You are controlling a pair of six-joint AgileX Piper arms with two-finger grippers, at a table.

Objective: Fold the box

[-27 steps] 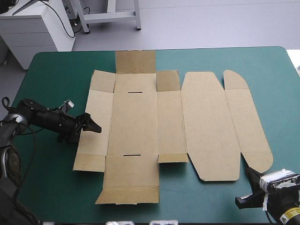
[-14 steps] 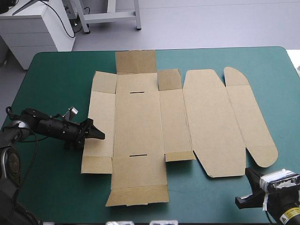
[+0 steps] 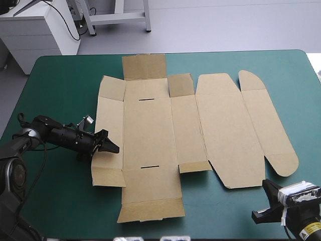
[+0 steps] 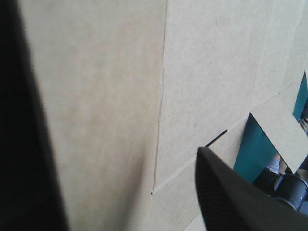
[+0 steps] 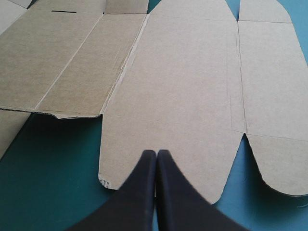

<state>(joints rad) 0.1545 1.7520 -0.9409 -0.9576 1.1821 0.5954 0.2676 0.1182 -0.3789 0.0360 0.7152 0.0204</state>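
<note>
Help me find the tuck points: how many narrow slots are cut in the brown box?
2. The far slot sits in the box's wide panel toward the table's far edge; the near slot is in the same panel toward the near edge. None seems hidden.

Pale grey floor [image 3: 225, 25] beyond counter [image 3: 65, 75], teal-green cover. White drawer cabinet [image 3: 35, 37] past far-left corner; grey metal stand [image 3: 120, 17] beside it.

One brown box [image 3: 200, 125] lies on one table [image 3: 55, 80].

The teal-green table cover [image 3: 65, 85] lay flat and smooth, showing along the far edge and at both rounded far corners.
</note>
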